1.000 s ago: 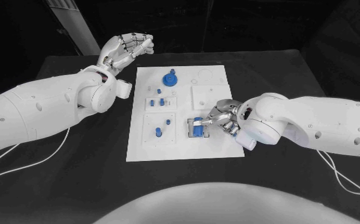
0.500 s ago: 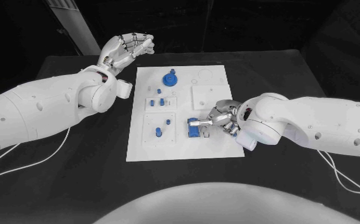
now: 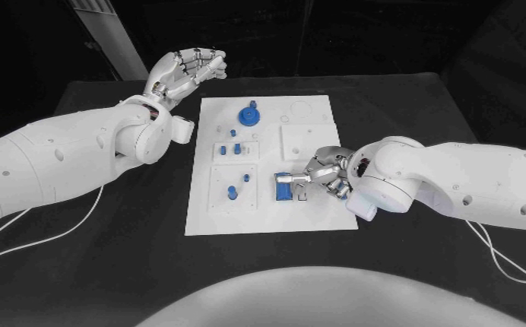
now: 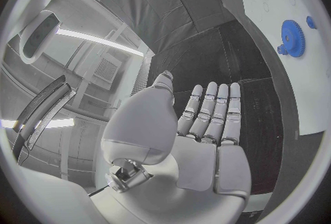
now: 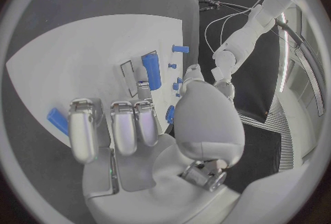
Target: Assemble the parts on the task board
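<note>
Starting on the left: the left silver hand [image 3: 188, 69] is raised beyond the far left corner of the white rectangular task board [image 3: 220, 217], fingers [image 4: 215, 104] close together, palm bare, holding nothing. On the board near that end sits a blue toothed gear [image 3: 250, 116] with a small blue knob beside it, then a few small blue pegs [image 3: 229, 149] standing in square recesses further along, and two more blue pegs on the next square plate toward the robot.

Over on the right, the right silver hand [image 3: 327, 173] is down at the board's right edge, fingers reaching in around a blue cylinder part [image 3: 286, 185] that lies in a metal-edged slot in the board. From the head view it looks like the fingertips are touching or pinching it, but the right wrist view shows the cylinder [image 5: 151, 70] lying beyond the fingers, so I honestly can't tell if it's gripped.

What could go wrong: if the fingers only catch one end, the cylinder could tilt in the slot and jam, or roll out across the black surface [image 3: 427, 106]
</note>
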You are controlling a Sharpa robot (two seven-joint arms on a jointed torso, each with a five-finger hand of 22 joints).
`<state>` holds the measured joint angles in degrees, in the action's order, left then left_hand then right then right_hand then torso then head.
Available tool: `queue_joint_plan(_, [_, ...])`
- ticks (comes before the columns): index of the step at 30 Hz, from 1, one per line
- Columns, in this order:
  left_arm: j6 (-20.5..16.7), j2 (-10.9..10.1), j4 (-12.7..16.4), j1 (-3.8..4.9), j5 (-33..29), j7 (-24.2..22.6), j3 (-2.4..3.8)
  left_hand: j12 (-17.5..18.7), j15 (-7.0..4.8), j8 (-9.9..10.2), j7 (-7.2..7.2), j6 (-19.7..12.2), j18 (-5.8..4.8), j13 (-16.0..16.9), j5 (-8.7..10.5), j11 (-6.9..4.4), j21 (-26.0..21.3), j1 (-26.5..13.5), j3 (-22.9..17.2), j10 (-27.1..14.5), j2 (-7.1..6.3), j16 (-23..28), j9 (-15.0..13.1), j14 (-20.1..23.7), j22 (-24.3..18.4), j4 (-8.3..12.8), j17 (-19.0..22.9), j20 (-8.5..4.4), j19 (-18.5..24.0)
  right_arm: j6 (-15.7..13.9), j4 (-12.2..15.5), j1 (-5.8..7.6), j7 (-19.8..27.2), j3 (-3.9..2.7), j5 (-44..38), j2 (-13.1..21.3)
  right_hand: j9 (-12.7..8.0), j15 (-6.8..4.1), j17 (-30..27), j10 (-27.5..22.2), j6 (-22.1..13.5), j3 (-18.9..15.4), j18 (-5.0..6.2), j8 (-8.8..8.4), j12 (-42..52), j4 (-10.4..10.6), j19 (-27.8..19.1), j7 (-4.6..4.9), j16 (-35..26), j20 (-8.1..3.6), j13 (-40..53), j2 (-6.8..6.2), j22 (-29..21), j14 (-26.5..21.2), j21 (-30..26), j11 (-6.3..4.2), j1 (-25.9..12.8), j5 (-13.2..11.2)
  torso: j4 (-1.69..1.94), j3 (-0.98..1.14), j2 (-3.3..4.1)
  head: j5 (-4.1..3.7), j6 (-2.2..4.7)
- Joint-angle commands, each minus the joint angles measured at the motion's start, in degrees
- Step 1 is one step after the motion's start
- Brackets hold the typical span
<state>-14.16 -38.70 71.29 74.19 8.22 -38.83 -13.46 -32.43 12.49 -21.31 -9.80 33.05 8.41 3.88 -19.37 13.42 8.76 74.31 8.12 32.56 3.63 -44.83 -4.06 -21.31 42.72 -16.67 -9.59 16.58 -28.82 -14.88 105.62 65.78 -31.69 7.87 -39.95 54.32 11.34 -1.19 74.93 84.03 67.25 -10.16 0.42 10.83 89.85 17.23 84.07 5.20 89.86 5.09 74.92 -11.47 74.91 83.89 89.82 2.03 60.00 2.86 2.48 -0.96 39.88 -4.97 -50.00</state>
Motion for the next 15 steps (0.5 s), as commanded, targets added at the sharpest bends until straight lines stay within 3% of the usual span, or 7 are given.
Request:
queue_joint_plan(1, [0.7, 0.0, 0.1, 0.06, -0.1, -7.8, 0.04, -0.2, 0.13, -0.4, -5.73, -0.6, -1.11, -0.1, -0.36, -0.08, -0.3, 0.1, 0.3, -0.5, 0.43, -0.4, 0.1, 0.3, -0.1, -0.1, 0.1, -0.04, -0.1, -1.7, 0.7, 0.05, 1.9, -0.02, -2.0, 0.6, 1.2, -0.74, 15.1, 6.0, 0.5, 1.8, -0.42, 1.5, 0.1, -0.2, 5.9, -0.51, 0.1, -0.6, 15.1, 3.02, 15.1, 6.1, 0.2, -0.86, 0.5, -0.1, -0.05, 0.05, 0.03, 0.03, 0.0])
queue_joint_plan(5, [0.7, -0.1, 0.0, 0.0, -0.1, -7.7, 0.04, -0.2, 0.13, -0.4, -5.73, -0.6, -1.11, -0.1, -0.36, -0.08, -0.3, 0.1, 0.3, -0.5, 0.43, -0.4, 0.1, 0.3, -0.1, -0.1, 0.1, -0.04, -0.1, -4.3, 2.1, 0.06, 5.1, -0.03, -3.8, 2.2, 3.0, -1.27, 15.1, 6.0, -0.5, 3.4, -0.42, 3.21, 0.1, -0.4, 5.9, -0.82, 0.1, -1.12, 15.1, 6.09, 15.1, 6.1, 0.2, -1.21, 2.1, -0.1, -0.09, 0.06, -0.03, 0.03, 0.0])
queue_joint_plan(8, [0.8, -0.1, 0.0, -0.08, -0.1, -7.7, 0.04, -0.2, 0.13, -0.4, -5.73, -0.6, -1.11, -0.1, -0.36, -0.08, -0.3, 0.1, 0.3, -0.5, 0.43, -0.4, 0.1, 0.3, -0.1, -0.1, 0.1, -0.04, -0.1, -6.8, 3.7, 0.11, 9.1, -0.06, -5.2, 4.3, 4.7, -1.29, 15.1, 6.0, -3.5, 4.5, -0.42, 4.41, 0.1, -1.2, 5.9, -0.41, 0.1, -1.3, 15.1, 8.6, 15.1, 6.1, 0.2, -0.97, 6.2, -0.1, -0.02, -0.01, -0.07, -0.36, 0.0])
queue_joint_plan(11, [0.8, 0.1, -0.2, -0.14, -0.1, -7.7, 0.04, -0.2, 0.13, -0.4, -5.73, -0.6, -1.11, -0.1, -0.36, -0.08, -0.3, 0.1, 0.3, -0.5, 0.43, -0.4, 0.1, 0.3, -0.1, -0.1, 0.1, -0.04, -0.1, -8.8, 5.0, 0.36, 11.5, -0.08, -7.2, 6.5, 6.5, -0.89, 15.1, 6.0, -5.7, 4.5, -0.42, 6.09, 0.1, -1.7, 5.9, 0.02, 0.1, -1.16, 15.1, 9.39, 15.1, 6.1, 0.2, -0.6, 8.6, 0.2, 0.04, -0.07, -0.15, -0.96, 0.0])
queue_joint_plan(12, [0.8, 0.1, -0.3, -0.16, -0.1, -7.6, 0.04, -0.2, 0.13, -0.4, -5.73, -0.6, -1.11, -0.1, -0.36, -0.08, -0.3, 0.1, 0.3, -0.5, 0.43, -0.4, 0.1, 0.3, -0.1, -0.1, 0.1, -0.04, -0.1, -9.2, 5.4, 0.45, 11.9, -0.08, -8.4, 7.5, 7.3, -0.89, 15.1, 6.0, -6.6, 4.5, -0.42, 6.8, 0.1, -1.9, 5.9, 0.13, 0.1, -1.04, 15.1, 9.7, 15.1, 6.1, 0.2, -0.36, 9.3, 0.9, 0.07, -0.07, -0.14, -1.27, 0.0])
queue_joint_plan(13, [0.8, 0.1, -0.4, -0.17, -0.1, -7.6, 0.04, -0.2, 0.13, -0.4, -5.73, -0.6, -1.11, -0.1, -0.36, -0.08, -0.3, 0.1, 0.3, -0.5, 0.43, -0.4, 0.1, 0.3, -0.1, -0.1, 0.1, -0.04, -0.1, -9.3, 5.6, 0.52, 12.1, -0.08, -9.4, 8.2, 8.2, -0.94, 15.1, 6.0, -8.0, 4.4, -0.42, 7.65, 0.1, -2.2, 5.9, 0.45, 0.1, -1.0, 15.1, 9.64, 15.1, 6.1, 0.2, -0.11, 10.2, 3.0, 0.05, -0.07, -0.14, -1.58, 0.0])
queue_joint_plan(15, [0.8, 0.2, -0.6, -0.2, -0.1, -7.6, 0.04, -0.2, 0.13, -0.4, -5.73, -0.6, -1.11, -0.1, -0.36, -0.08, -0.3, 0.1, 0.3, -0.5, 0.43, -0.4, 0.1, 0.3, -0.1, -0.1, 0.1, -0.04, -0.1, -8.8, 6.3, 0.65, 11.4, -0.06, -13.0, 10.9, 9.2, -0.76, 15.1, 6.0, -9.5, 3.9, -0.42, 8.55, 0.1, -2.0, 5.9, 0.73, 0.1, -0.84, 15.1, 9.46, 15.1, 6.1, 0.2, 0.15, 10.3, 3.8, 0.04, -0.1, -0.13, -2.37, 0.0])
